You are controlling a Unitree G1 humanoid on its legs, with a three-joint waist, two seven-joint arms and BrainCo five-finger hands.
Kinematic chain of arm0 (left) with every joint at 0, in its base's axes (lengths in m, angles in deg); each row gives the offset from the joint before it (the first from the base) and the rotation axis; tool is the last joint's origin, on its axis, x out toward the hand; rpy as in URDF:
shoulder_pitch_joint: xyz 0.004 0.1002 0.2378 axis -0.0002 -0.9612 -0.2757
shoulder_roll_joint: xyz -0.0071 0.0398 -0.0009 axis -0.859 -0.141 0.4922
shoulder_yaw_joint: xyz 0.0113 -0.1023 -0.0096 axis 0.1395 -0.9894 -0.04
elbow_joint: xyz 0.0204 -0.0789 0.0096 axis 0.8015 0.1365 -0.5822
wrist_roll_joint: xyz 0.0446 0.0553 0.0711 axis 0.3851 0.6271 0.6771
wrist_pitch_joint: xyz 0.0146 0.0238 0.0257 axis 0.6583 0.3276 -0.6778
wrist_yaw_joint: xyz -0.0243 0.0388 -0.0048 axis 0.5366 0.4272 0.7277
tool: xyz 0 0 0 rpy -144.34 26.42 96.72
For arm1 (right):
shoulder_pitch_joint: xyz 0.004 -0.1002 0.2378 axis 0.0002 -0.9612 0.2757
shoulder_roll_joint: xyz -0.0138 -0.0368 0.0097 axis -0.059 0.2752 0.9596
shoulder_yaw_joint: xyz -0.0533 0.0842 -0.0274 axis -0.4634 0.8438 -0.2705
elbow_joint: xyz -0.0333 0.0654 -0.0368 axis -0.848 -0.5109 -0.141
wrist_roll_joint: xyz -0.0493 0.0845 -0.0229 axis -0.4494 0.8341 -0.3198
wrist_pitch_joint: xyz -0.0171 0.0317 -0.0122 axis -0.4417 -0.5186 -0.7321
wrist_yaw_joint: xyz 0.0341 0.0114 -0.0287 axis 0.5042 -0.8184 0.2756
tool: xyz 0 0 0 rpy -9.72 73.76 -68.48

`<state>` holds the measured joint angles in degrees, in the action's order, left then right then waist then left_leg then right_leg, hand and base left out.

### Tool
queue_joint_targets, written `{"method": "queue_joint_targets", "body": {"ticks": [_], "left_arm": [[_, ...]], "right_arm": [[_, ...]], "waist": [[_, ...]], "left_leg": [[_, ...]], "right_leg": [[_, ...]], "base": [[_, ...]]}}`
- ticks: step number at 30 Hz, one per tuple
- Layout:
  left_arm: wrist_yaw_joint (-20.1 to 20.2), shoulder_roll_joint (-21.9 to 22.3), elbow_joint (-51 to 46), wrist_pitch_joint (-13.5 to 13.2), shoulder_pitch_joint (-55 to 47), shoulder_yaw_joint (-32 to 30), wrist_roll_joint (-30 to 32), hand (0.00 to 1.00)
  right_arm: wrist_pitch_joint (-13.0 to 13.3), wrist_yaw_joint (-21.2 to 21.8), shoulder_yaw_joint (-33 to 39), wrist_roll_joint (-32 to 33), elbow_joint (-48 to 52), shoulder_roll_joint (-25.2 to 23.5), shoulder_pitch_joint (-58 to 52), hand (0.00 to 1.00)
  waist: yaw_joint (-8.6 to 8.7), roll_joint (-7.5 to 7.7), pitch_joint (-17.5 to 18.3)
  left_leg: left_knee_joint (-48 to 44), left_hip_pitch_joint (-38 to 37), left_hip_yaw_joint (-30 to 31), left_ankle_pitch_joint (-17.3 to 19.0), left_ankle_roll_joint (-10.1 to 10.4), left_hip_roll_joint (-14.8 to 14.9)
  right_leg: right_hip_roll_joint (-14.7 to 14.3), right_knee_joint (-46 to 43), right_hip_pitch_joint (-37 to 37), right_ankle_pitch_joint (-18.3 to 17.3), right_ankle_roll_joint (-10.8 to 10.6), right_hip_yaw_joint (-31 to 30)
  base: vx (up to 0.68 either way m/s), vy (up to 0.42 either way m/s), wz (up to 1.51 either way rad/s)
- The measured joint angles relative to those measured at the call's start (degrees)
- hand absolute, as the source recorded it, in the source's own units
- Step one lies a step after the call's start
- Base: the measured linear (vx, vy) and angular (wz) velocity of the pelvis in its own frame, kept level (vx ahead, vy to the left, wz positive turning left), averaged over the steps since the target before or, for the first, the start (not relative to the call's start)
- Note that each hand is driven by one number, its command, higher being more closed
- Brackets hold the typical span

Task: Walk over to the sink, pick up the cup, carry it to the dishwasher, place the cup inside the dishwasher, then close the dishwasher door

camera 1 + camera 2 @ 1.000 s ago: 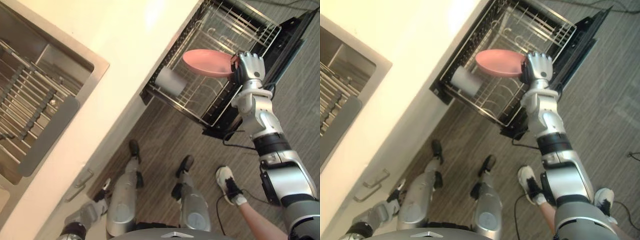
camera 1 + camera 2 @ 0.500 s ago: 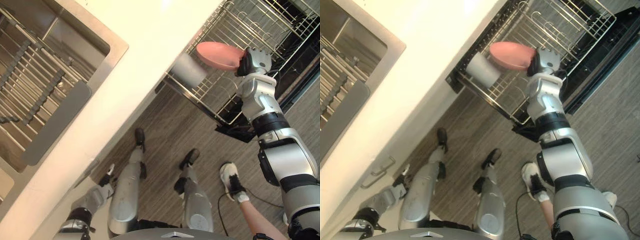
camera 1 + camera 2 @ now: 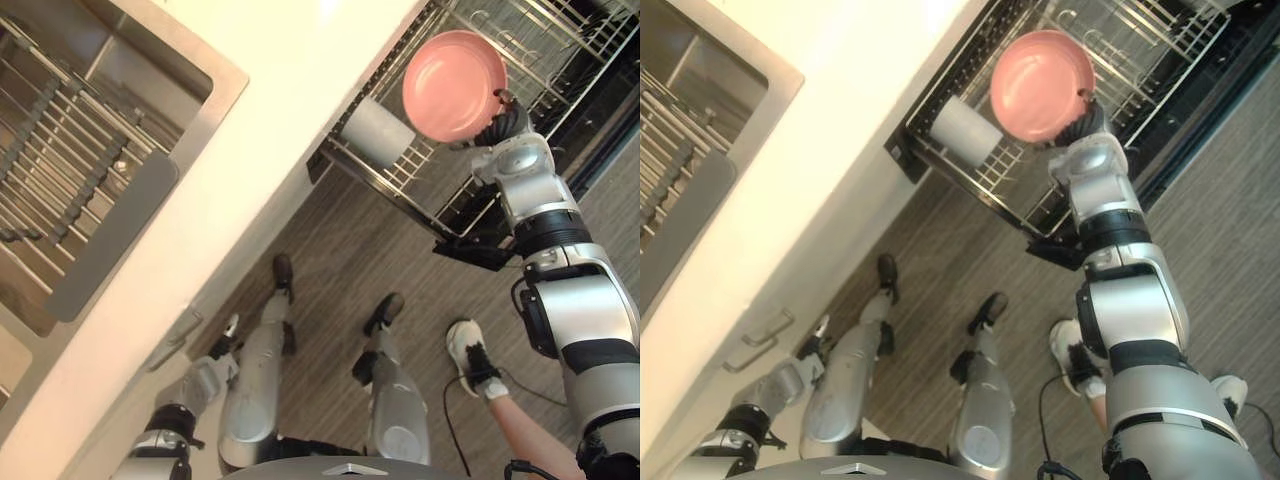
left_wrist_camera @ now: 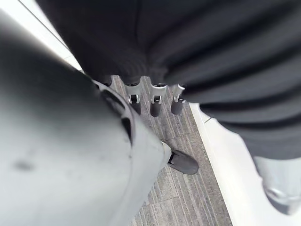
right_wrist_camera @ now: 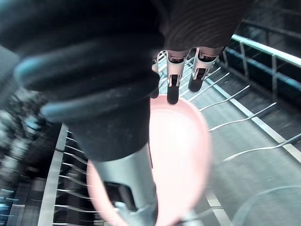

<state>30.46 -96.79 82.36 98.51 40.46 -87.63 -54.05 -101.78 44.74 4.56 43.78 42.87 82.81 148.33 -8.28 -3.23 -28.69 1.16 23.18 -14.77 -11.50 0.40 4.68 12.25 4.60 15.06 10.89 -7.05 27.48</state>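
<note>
A pink plate (image 3: 453,85) lies nearly flat in the pulled-out wire rack (image 3: 560,50) of the dishwasher, its hollow side facing up at me. My right hand (image 3: 503,125) is at the plate's lower right rim. In the right wrist view its fingers (image 5: 172,89) reach out straight over the pink plate (image 5: 181,155), with the thumb on the other side of it. A white cup (image 3: 378,132) lies on its side in the rack's near corner. My left hand (image 3: 165,445) hangs low by the cabinet with its fingers (image 4: 155,101) straight.
The dark dishwasher door (image 3: 610,110) lies folded down beyond the rack. The pale counter (image 3: 300,90) runs left to the steel sink (image 3: 215,95) with a rack inside it. A person's white shoe (image 3: 468,355) and leg stand close behind my right arm.
The plate has turned from steeply tilted to nearly flat in the rack. My right hand's fingers have straightened and it has dropped to the plate's lower rim. The camera has shifted a little.
</note>
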Motion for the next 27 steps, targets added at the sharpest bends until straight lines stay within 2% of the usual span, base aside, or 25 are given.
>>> {"method": "queue_joint_targets", "body": {"ticks": [5, 7, 9, 11, 15, 18, 19, 20, 27], "left_arm": [[-0.15, -0.02, -0.67, 0.15, -2.40, -0.12, 0.11, 0.00], [-0.06, -0.03, -1.63, 0.14, -3.64, -0.26, 0.26, 0.00], [0.35, 0.09, -2.54, 0.10, -5.13, -0.49, 1.32, 0.00], [1.17, 0.11, -2.47, -0.26, -6.40, -0.68, 2.19, 0.00], [2.99, 0.23, -1.78, -1.31, -9.43, -0.69, 3.17, 0.00], [4.61, 0.21, 0.47, -2.43, -11.34, -0.74, 3.64, 0.00], [5.41, 0.18, 1.49, -3.29, -11.82, -0.76, 3.94, 0.00], [5.99, 0.17, 2.36, -3.85, -11.84, -0.75, 4.20, 0.00], [9.45, -0.34, 4.19, -5.91, -11.65, 0.14, 4.63, 0.00]], "right_arm": [[5.57, 2.17, 7.54, 13.39, 7.39, 0.01, -3.18, 0.00], [7.86, 2.41, 12.40, 18.42, 8.03, 0.07, -4.60, 0.00], [9.15, 1.98, 16.67, 19.66, 8.57, 0.19, -6.31, 0.00], [10.72, -1.30, 21.14, 20.58, 9.57, 1.07, -8.51, 0.00], [10.70, -7.11, 27.46, 23.24, 9.09, 3.44, -13.58, 0.00], [10.34, -10.83, 29.70, 30.03, 5.52, 4.82, -16.34, 0.00], [9.50, -12.06, 30.08, 33.40, 4.45, 4.92, -17.66, 0.00], [9.04, -12.65, 30.25, 36.25, 3.77, 4.92, -18.81, 1.00], [5.73, -12.69, 30.10, 49.25, -2.17, 4.80, -18.32, 1.00]], "waist": [[1.82, -0.10, 0.05], [2.75, -0.12, 0.08], [3.74, -0.20, 0.21], [4.81, -0.34, 0.91], [5.79, -0.67, 4.12], [6.59, -0.94, 5.94], [6.77, -0.98, 6.84], [6.84, -1.03, 7.15], [6.68, -1.57, 7.15]], "left_leg": [[3.24, -4.30, -0.55, -0.92, 0.78, -0.45], [3.28, -5.31, -0.50, -1.31, 0.25, -0.68], [3.28, -6.61, -0.37, -1.33, 0.22, -0.91], [3.33, -7.69, 0.01, -1.28, 0.26, -0.98], [3.42, -8.65, 0.50, -1.18, 0.41, -0.92], [3.77, -10.30, 0.40, -0.98, 0.68, -0.57], [3.78, -10.30, 0.25, -0.80, 0.96, -0.21], [3.78, -10.33, 0.05, -0.77, 1.18, 0.14], [3.79, -7.70, -1.72, -1.26, 1.74, 0.53]], "right_leg": [[0.23, -0.01, -2.65, -0.51, 0.59, -0.01], [0.37, -0.01, -3.86, -0.43, 0.40, 0.07], [0.54, -0.02, -5.31, -0.30, -0.16, 0.24], [0.58, -0.02, -6.70, -0.47, -0.39, 0.61], [0.57, -0.11, -8.09, -0.92, -0.85, 1.37], [0.76, -1.89, -8.97, -2.52, -0.67, 1.30], [0.73, -2.51, -8.69, -3.15, -0.35, 1.29], [0.75, -3.06, -8.44, -3.60, -0.48, 1.26], [1.54, -4.37, -4.08, -2.83, -0.03, 1.20]], "base": [[-0.01, 0.007, -0.06], [0.01, 0.000, 0.02], [0.04, -0.005, 0.03], [0.04, -0.014, 0.08], [0.02, -0.015, 0.08], [-0.01, -0.017, -0.03], [-0.02, -0.025, -0.05], [-0.02, -0.027, -0.06], [-0.02, -0.029, -0.14]]}}
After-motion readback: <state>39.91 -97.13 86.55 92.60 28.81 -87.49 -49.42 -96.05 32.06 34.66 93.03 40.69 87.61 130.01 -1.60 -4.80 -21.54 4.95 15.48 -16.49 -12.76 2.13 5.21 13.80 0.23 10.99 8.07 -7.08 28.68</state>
